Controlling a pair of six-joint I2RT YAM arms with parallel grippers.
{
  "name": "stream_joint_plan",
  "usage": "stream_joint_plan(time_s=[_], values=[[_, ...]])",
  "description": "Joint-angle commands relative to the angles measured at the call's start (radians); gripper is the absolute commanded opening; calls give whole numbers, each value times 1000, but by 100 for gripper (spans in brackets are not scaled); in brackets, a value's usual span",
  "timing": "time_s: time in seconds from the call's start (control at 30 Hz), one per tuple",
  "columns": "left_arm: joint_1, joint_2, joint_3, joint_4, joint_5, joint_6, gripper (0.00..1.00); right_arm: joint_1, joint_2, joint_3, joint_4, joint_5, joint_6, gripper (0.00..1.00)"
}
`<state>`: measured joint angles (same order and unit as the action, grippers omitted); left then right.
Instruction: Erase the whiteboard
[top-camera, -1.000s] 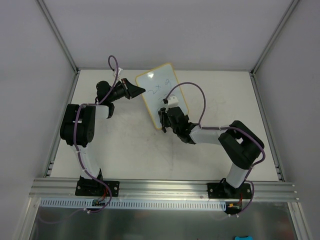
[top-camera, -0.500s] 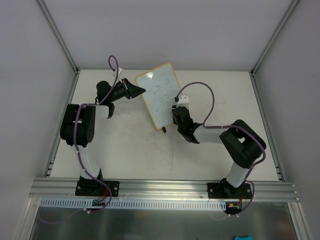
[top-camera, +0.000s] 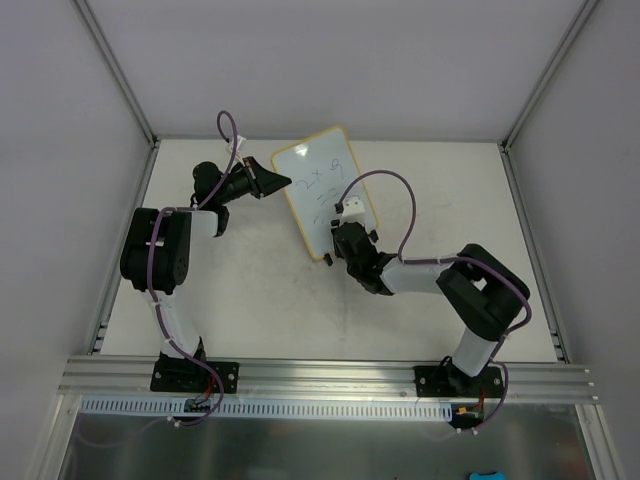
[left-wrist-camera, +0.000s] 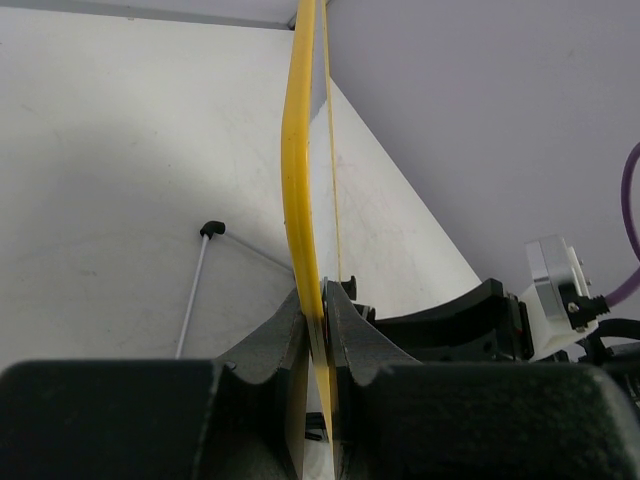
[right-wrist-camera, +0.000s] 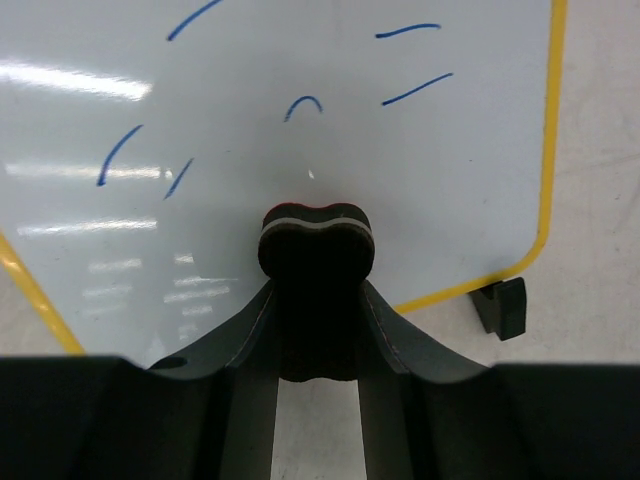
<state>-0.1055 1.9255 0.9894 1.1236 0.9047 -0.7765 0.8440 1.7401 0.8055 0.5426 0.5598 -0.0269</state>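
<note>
The whiteboard (top-camera: 318, 185) with its yellow frame stands tilted at the table's back middle, with blue writing on its face. My left gripper (top-camera: 284, 182) is shut on the board's left edge; in the left wrist view the yellow frame (left-wrist-camera: 299, 180) runs edge-on between the closed fingers of the left gripper (left-wrist-camera: 320, 318). My right gripper (top-camera: 337, 236) is shut on a small black eraser (right-wrist-camera: 316, 245), which presses against the lower part of the whiteboard (right-wrist-camera: 300, 130). Several blue strokes (right-wrist-camera: 414, 90) lie above the eraser. One black foot (right-wrist-camera: 502, 306) shows at the board's lower corner.
A thin white wire stand with a black corner foot props the board from behind. White enclosure walls close in the table on the left, the back and the right. An aluminium rail (top-camera: 320, 376) runs along the near edge by the arm bases.
My right gripper with the eraser swept from the board's lower end to its right edge, then back down to the lower middle. The left gripper and the board held still.
</note>
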Motion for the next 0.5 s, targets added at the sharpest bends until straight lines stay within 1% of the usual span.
stream_joint_plan(time_s=[0.0, 0.17, 0.33, 0.43, 0.47], values=[[-17, -46, 5, 35, 48, 75, 0, 36, -11, 50, 46, 22, 15, 0], [-17, -48, 2, 31, 46, 75, 0, 69, 4, 63, 88, 17, 10, 0], [-16, -51, 0, 31, 48, 77, 0, 82, 29, 87, 92, 11, 10, 0], [-17, -54, 2, 30, 46, 79, 0, 86, 39, 86, 92, 22, 12, 0], [-17, -54, 2, 30, 46, 79, 0, 86, 41, 83, 92, 46, 10, 0]])
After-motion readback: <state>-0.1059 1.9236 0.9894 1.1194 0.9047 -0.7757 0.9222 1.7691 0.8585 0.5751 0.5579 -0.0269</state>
